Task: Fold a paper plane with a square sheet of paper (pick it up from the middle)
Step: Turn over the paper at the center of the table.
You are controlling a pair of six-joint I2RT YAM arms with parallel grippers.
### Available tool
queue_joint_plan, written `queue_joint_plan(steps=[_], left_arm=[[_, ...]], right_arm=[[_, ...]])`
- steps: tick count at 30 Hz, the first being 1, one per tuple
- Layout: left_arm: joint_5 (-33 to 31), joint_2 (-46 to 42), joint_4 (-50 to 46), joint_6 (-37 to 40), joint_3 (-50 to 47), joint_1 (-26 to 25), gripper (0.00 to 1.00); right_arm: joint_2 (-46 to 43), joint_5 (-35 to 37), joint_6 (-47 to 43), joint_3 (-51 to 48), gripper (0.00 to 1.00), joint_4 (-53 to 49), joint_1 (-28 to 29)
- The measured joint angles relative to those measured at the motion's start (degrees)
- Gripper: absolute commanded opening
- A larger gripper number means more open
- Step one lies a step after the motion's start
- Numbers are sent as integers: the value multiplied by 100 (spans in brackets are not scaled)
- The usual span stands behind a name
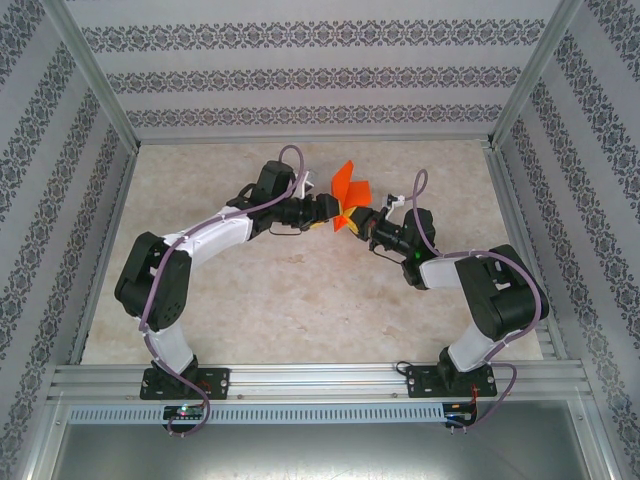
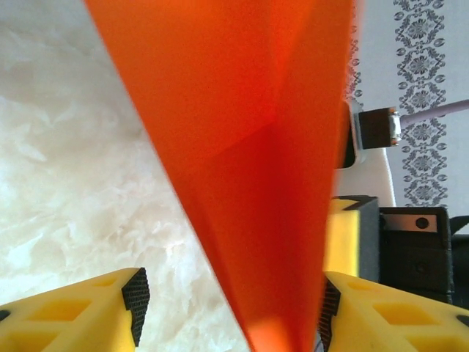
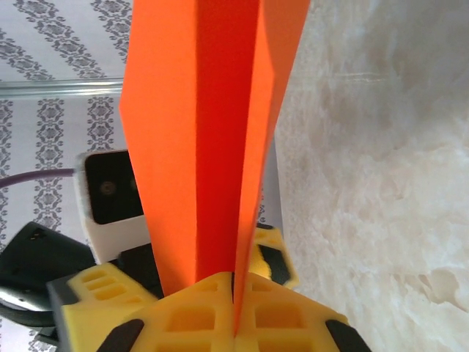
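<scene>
The bright orange-red paper plane (image 1: 350, 188) is a folded sheet with a centre crease and two flaps. It is held up above the middle of the table, between the two arms. My right gripper (image 1: 366, 226) is shut on its lower edge; in the right wrist view the yellow jaws (image 3: 236, 312) are pressed together on the paper (image 3: 198, 147). My left gripper (image 1: 333, 214) stands open around the same paper (image 2: 249, 147). In the left wrist view (image 2: 233, 304) the paper lies against the right pad (image 2: 330, 308), and the left pad (image 2: 135, 297) is well clear of it.
The marbled beige table (image 1: 300, 300) lies under both arms. An aluminium frame (image 1: 300, 380) runs along the near edge and patterned walls (image 1: 300, 80) close in the back and sides. The two grippers are almost touching above the table's middle.
</scene>
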Motion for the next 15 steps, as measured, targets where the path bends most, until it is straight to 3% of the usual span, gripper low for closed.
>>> queue_joint_plan(steps=[3, 7, 12, 15], left_arm=[[28, 0, 341, -293, -153, 0, 60], [111, 0, 730, -597, -227, 0, 44], [157, 0, 1099, -870, -267, 0, 39], [195, 2, 1268, -999, -310, 0, 31]], right_arm=[[22, 4, 138, 2, 0, 291, 0], [105, 22, 271, 22, 0, 505, 13], [114, 70, 306, 31, 0, 573, 42], [114, 111, 308, 31, 0, 590, 50]])
